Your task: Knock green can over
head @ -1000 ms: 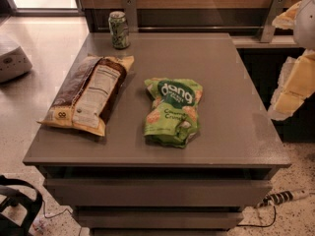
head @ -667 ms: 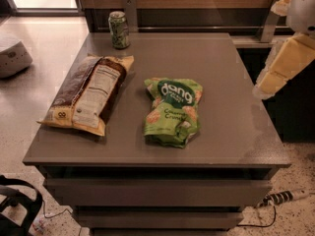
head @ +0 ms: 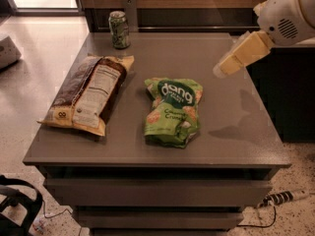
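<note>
The green can [head: 119, 29] stands upright at the far left corner of the grey table [head: 231, 117]; it is green with white patterning and a silver top. My gripper [head: 220, 71] reaches in from the upper right on a white arm, above the table's right side, far from the can. Its cream fingers point down and to the left, toward the table's middle.
A brown snack bag [head: 87, 94] lies flat on the table's left half. A green "dang" snack bag [head: 172, 111] lies in the middle. A wooden wall runs behind the table. A power strip [head: 283, 197] lies on the floor at the lower right.
My arm has swung in from the right edge, up and to the left, over the table's right side. The can and both bags have not moved.
</note>
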Controlling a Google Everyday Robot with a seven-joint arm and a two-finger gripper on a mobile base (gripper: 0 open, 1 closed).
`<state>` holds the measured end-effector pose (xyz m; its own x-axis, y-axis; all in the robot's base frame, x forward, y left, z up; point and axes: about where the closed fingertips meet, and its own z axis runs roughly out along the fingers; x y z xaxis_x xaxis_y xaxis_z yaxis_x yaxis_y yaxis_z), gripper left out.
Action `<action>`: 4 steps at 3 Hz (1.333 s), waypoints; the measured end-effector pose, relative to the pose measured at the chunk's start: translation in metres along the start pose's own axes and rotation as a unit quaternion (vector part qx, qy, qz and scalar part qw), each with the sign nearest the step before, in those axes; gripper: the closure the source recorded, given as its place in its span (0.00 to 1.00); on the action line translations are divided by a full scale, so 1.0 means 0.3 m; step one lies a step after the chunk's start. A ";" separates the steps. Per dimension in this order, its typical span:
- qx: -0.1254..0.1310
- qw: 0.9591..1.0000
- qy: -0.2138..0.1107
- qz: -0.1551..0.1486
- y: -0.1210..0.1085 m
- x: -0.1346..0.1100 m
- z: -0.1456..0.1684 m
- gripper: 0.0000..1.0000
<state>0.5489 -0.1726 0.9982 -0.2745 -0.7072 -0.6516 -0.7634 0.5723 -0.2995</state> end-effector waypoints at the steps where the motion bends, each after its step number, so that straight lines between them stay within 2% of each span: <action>1: 0.000 0.994 -0.104 0.019 -0.094 -0.134 0.153 0.00; 2: 0.001 0.982 -0.188 0.025 -0.185 -0.288 0.270 0.00; 3: 0.008 0.974 -0.223 0.029 -0.227 -0.376 0.318 0.00; 4: 0.010 0.974 -0.226 0.030 -0.234 -0.384 0.321 0.00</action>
<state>0.6904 -0.0912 1.0272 -0.0288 -0.4196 -0.9073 -0.7414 0.6178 -0.2622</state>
